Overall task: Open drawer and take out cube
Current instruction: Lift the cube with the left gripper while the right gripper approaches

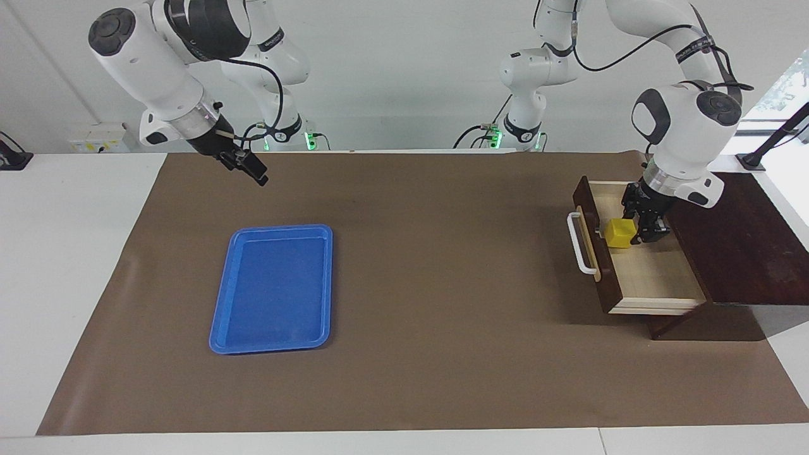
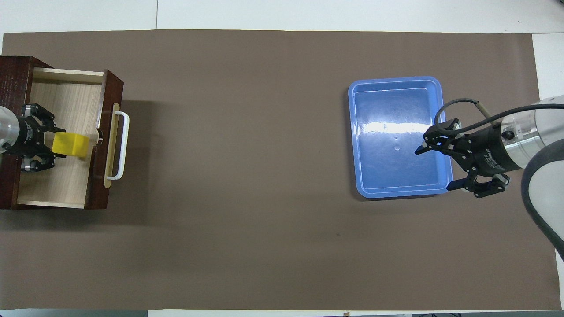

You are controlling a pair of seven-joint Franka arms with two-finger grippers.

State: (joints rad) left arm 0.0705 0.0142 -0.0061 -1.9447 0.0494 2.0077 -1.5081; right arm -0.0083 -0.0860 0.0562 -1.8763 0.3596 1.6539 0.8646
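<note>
The drawer [image 1: 603, 278] stands pulled open at the left arm's end of the table, its white bar handle [image 1: 576, 243] facing the middle and its pale wood inside showing [image 2: 70, 97]. The small yellow cube [image 1: 619, 232] is inside it, close to the drawer front [image 2: 69, 145]. My left gripper [image 1: 639, 229] reaches down into the drawer and is shut on the cube [image 2: 53, 148], holding it just above the drawer floor. My right gripper [image 1: 253, 172] is open and empty in the air; in the overhead view [image 2: 434, 171] it lies over the blue tray's edge.
A flat blue tray [image 1: 272, 287] lies on the brown mat toward the right arm's end [image 2: 396, 167]. The dark brown cabinet [image 1: 746, 246] that holds the drawer stands at the left arm's end of the table.
</note>
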